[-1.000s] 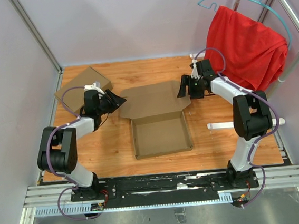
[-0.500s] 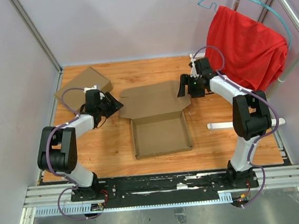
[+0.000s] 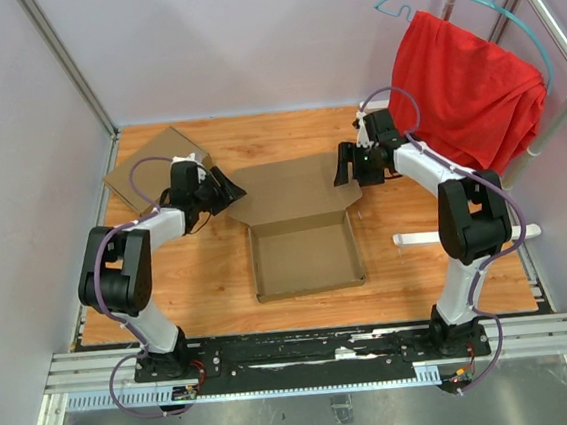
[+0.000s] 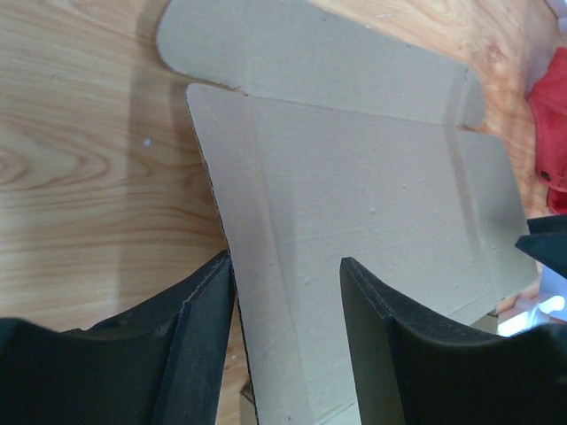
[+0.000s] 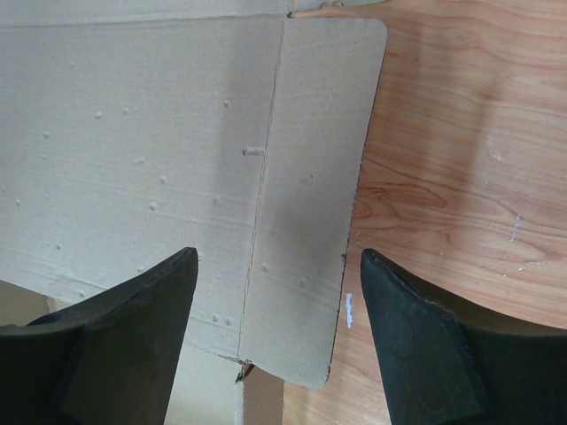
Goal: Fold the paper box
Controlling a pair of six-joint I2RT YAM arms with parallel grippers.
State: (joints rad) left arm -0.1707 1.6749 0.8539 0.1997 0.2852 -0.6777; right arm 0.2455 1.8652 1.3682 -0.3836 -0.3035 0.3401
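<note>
On the wooden counter (image 3: 200,281) the paper box (image 3: 303,256) lay centred, lid (image 3: 292,192) flat behind, with the left hand (image 3: 226,188) and right hand (image 3: 349,166) released at the lid's ends, seemingly to fold it.

Wood-grain bench (image 3: 200,281). Centre: paper box (image 3: 305,256), tray on near side, lid spread open toward far side. Far-left corner: flat brown cardboard sheet (image 3: 153,160). Right: white bar (image 3: 422,238), overhanging right edge.
</note>
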